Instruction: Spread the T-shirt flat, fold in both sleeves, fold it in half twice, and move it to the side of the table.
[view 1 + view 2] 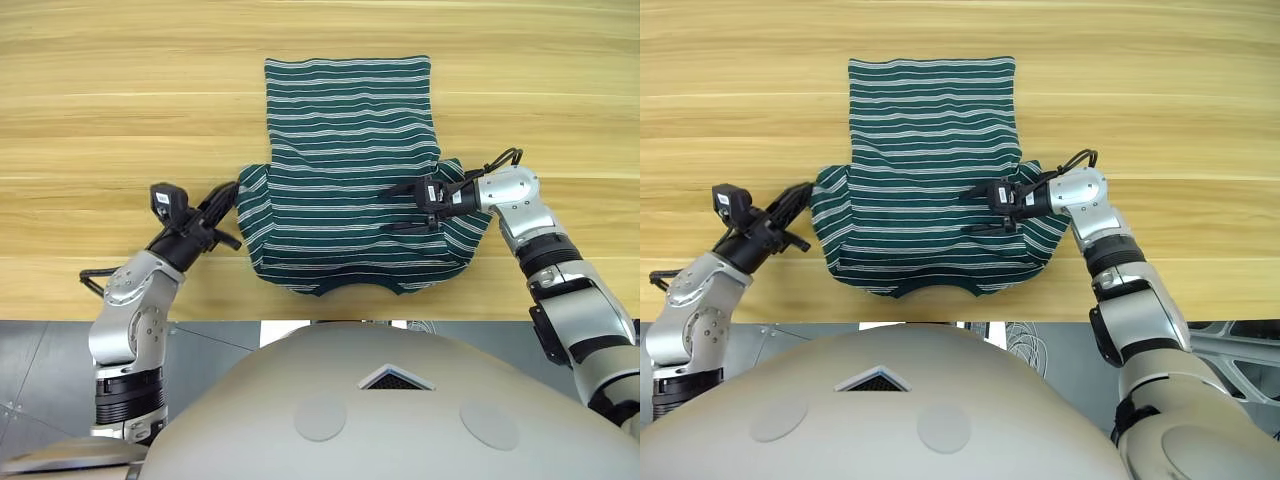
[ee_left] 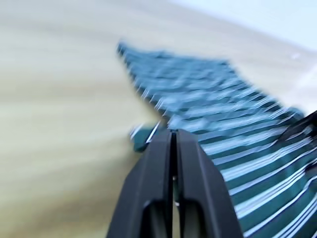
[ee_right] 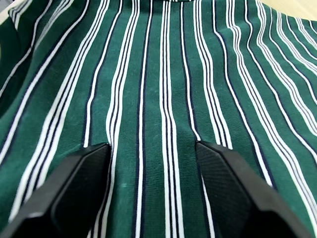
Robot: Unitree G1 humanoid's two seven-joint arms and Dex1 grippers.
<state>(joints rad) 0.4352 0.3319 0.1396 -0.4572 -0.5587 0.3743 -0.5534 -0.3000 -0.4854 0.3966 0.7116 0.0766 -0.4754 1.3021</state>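
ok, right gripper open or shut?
Open: right gripper has its fingers apart over the T-shirt, nothing pinched between them.

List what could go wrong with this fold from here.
1. The right gripper is open over what looks like layered fabric on the T-shirt; closing there may pinch several layers and bunch them.
2. The collar end lies near the front edge of the table; a pull toward the robot might drag it off.

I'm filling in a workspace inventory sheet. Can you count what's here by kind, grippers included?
T-shirt, green with stripes: 1
Grippers: 2 (left gripper, right gripper)
Table, wooden: 1
Total: 4
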